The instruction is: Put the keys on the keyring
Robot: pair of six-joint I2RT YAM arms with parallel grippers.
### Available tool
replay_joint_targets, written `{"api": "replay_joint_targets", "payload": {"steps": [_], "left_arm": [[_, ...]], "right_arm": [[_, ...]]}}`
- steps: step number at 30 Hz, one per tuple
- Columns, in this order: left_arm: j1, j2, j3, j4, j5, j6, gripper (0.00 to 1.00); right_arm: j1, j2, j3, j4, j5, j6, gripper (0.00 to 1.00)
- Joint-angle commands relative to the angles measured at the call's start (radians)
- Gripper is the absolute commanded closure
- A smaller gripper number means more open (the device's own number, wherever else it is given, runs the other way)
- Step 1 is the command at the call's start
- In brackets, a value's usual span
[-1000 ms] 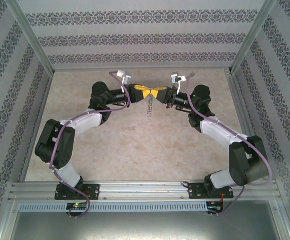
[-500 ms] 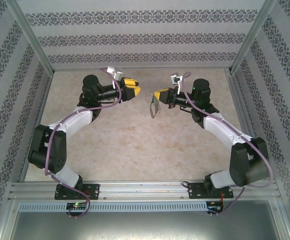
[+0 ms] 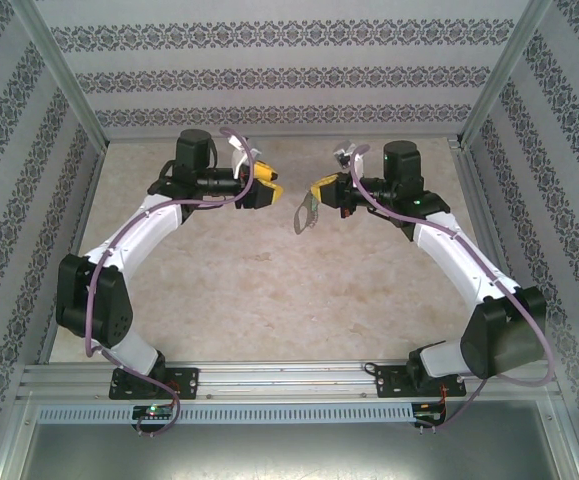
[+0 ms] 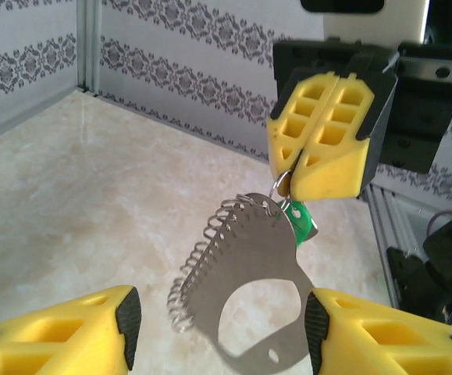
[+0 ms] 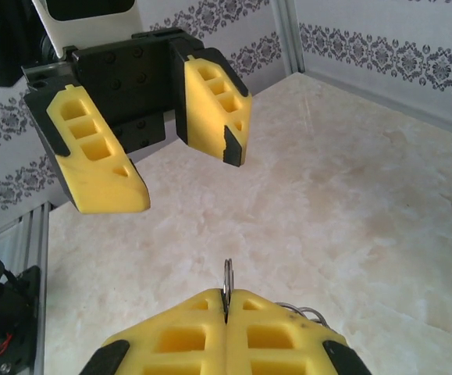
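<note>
The right fingers (image 4: pixel 319 160) are pressed fully together over the top of the keyring (image 4: pixel 261 250), nipping the small wire ring (image 5: pixel 227 273) that stands up between their tips. Gripped only at that top point, the flat grey loop hangs free in the air above the table (image 4: pixel 69 203), well clear of it. It faces the other arm, with its coiled fringe (image 4: pixel 198 269) trailing down one edge.

The green-headed key (image 4: pixel 299 219) dangles just under the right fingertips, touching the loop's upper edge. It appears to hang from the same small ring, though the actual join is hidden behind the fingertips (so whether it is truly threaded on cannot be told).

The left fingers (image 3: pixel 266 186) are parted to roughly a middling width and hold nothing. In the left wrist view their two tips sit either side of the loop's lower part without touching it. In the overhead view there is a clear gap between the two arms.

The hold makes sense as a presentation grip. One arm keeps the ring steady and raised, leaving its body and opening exposed for the other arm to reach. My reading is that the task is still under way for this one key. The free arm could take hold of the loop, but the swinging metal would make a clean catch fiddly.
</note>
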Motion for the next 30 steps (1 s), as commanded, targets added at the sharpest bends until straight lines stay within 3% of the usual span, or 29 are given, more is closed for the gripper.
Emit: {"api": "replay_joint_targets", "payload": {"steps": [1, 10, 30], "left_arm": [[-0.033, 0.021, 0.072, -0.24, -0.019, 0.188, 0.41], [-0.091, 0.078, 0.16, -0.401, -0.012, 0.28, 0.5], [-0.091, 0.087, 0.178, -0.357, 0.075, 0.233, 0.52]], "right_arm": [[0.02, 0.007, 0.05, -0.068, -0.04, -0.078, 1.0], [0.061, 0.033, 0.044, -0.081, -0.073, -0.077, 1.0], [0.081, 0.037, 0.027, -0.071, -0.104, -0.061, 1.0]]}}
